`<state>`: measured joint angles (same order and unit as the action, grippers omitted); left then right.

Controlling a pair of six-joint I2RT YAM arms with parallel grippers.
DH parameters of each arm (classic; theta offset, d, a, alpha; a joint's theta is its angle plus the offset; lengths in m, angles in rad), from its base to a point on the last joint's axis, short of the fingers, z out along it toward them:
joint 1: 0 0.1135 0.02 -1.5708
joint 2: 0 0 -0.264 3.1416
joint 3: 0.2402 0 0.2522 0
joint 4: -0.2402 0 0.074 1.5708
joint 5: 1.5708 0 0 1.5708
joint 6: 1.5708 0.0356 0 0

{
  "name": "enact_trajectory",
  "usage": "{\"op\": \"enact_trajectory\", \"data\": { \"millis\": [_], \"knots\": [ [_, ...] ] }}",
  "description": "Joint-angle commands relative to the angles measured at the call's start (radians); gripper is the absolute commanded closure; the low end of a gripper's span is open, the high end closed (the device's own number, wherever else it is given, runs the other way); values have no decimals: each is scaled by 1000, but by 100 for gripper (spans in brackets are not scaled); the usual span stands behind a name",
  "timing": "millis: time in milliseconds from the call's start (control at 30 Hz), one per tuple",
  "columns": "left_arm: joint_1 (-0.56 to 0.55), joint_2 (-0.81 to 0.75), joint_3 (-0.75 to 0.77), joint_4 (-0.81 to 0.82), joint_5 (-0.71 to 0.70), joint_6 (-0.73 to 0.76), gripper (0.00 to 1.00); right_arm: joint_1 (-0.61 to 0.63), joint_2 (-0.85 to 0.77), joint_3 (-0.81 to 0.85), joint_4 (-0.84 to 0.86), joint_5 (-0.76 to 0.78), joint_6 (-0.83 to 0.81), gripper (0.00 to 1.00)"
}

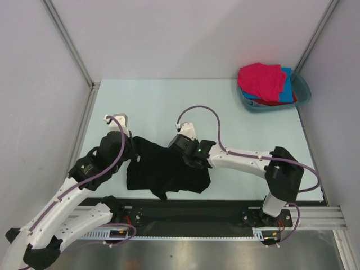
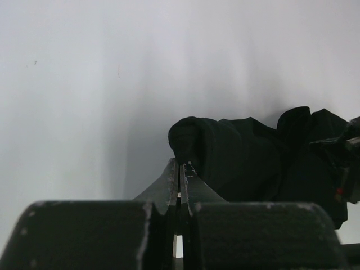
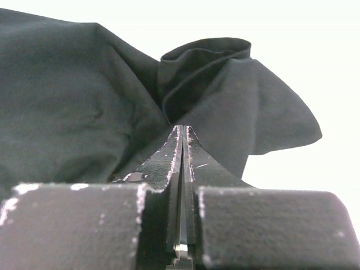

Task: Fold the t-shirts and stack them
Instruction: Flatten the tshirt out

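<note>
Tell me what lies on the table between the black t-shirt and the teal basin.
Nothing lies there. The top view shows bare table between the black t-shirt and the teal basin; only a purple cable arcs above that stretch near the shirt.

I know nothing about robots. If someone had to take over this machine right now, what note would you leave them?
Left hand: shut, pinching the left edge of the black shirt.
Right hand: shut, empty, above the same shirt.
Things: the black shirt lies crumpled on the table close to the arms. The pink shirt, blue shirt and red shirt are piled in the basin at the far right corner.
Done: nothing is folded or stacked yet.
Left: spread and fold the black shirt, then fold the other three and stack all four.
</note>
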<state>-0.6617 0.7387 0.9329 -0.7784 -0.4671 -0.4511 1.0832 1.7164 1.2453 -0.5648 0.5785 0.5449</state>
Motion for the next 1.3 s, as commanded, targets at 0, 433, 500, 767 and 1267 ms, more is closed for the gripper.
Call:
{"op": "enact_trajectory", "data": {
  "millis": [0, 433, 500, 767, 1267],
  "knots": [
    [4, -1, 1, 42, -7, 26, 100, 9, -150, 13, -35, 81, -2, 100],
    [4, 16, -5, 67, 5, 38, 100, 18, -445, -118, -345, 240, 298, 100],
    [4, 19, -6, 67, 5, 37, 100, 20, -463, -138, -407, 247, 383, 100],
    [4, 22, -31, 62, -7, 32, 99, 32, -505, -190, -480, 284, 474, 100],
    [4, -32, -14, 50, 24, 23, 100, -48, -226, -127, 31, 38, 83, 33]
  ]
}}
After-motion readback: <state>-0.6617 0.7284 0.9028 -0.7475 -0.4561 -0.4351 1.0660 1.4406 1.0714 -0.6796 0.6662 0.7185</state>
